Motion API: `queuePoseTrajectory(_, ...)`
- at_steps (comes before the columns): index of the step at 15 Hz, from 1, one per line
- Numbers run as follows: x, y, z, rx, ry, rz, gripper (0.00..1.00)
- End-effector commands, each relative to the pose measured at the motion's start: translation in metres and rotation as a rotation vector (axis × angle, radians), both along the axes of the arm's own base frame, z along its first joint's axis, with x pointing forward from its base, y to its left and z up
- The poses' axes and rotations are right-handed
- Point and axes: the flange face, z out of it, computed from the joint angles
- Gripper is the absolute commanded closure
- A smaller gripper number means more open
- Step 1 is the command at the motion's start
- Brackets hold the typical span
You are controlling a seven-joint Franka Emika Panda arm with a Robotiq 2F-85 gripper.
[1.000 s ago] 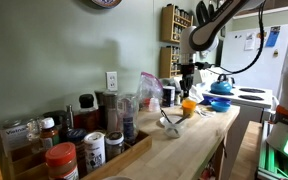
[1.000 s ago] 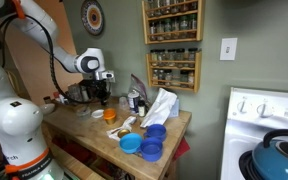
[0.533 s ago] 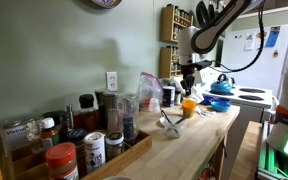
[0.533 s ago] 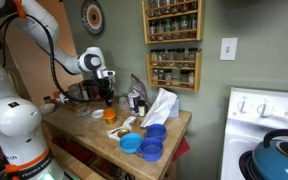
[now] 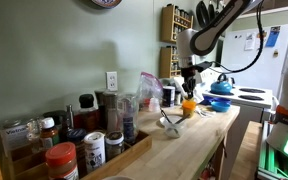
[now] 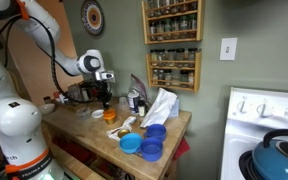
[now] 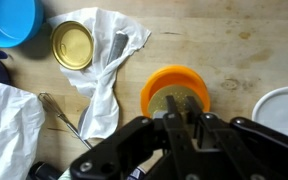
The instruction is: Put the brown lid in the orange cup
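The orange cup [image 7: 176,92] stands on the wooden counter and shows in both exterior views [image 5: 189,104] [image 6: 110,114]. My gripper [image 7: 183,108] hangs straight above it, fingers drawn close together. The brown lid [image 7: 162,103], a golden-brown disc, shows at my fingertips within the outline of the cup's rim. I cannot tell whether it touches the cup's bottom. In both exterior views the gripper [image 5: 188,82] [image 6: 106,100] sits just over the cup.
A larger golden jar lid [image 7: 72,45] lies on a white cloth [image 7: 109,70] beside the cup. Blue cups [image 6: 149,140] and a blue bowl [image 7: 9,18] stand near. A white lid [image 7: 282,110] lies at the other side. Spice jars [image 5: 64,150] fill the counter's far end.
The gripper has come down slightly closer to the orange cup. Nothing else has moved.
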Motion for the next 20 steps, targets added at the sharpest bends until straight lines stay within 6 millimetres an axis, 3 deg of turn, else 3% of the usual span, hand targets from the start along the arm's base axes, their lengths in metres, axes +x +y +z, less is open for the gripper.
queuePoseTrajectory(1,0.003,-0.001,-0.004,0.01,0.003,-0.01,0.96)
queuePoseTrajectory(20,0.011,-0.006,-0.028,0.025,0.043,-0.053,0.96)
